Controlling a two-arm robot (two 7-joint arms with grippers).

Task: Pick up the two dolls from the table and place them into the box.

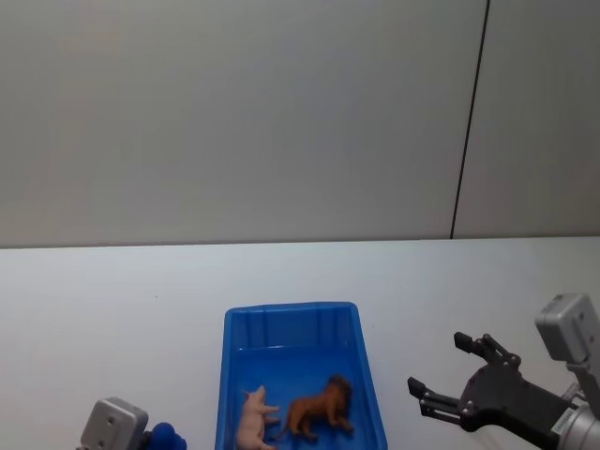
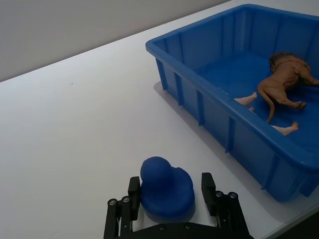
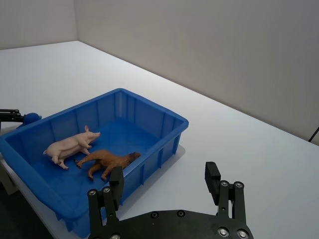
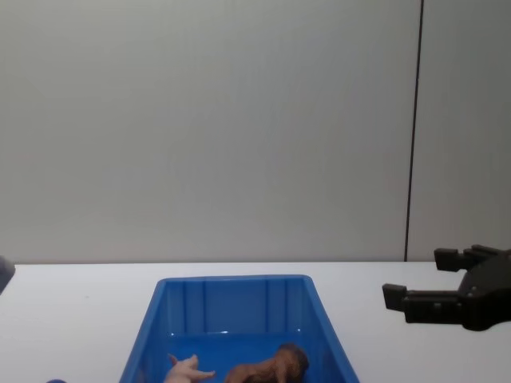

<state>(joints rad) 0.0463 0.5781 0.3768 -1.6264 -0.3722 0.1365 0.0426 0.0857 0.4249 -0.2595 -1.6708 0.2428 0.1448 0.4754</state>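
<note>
Both dolls lie inside the blue box (image 1: 291,309) near the table's (image 1: 112,300) front edge: the pink pig (image 1: 253,419) on its side, the brown lion (image 1: 319,408) beside it on its right. The right wrist view shows the pig (image 3: 70,145) and lion (image 3: 109,160) on the box floor. My right gripper (image 1: 436,362) hangs open and holds nothing, right of the box. My left gripper (image 2: 170,179) sits low, left of the box, open, with its fingers on either side of a dark blue lump (image 2: 167,191) resting on the table.
A plain grey wall with a dark vertical seam (image 1: 469,122) rises behind the table. White tabletop stretches behind the box and to both sides. The table's front edge (image 2: 299,219) runs close to the box's near corner.
</note>
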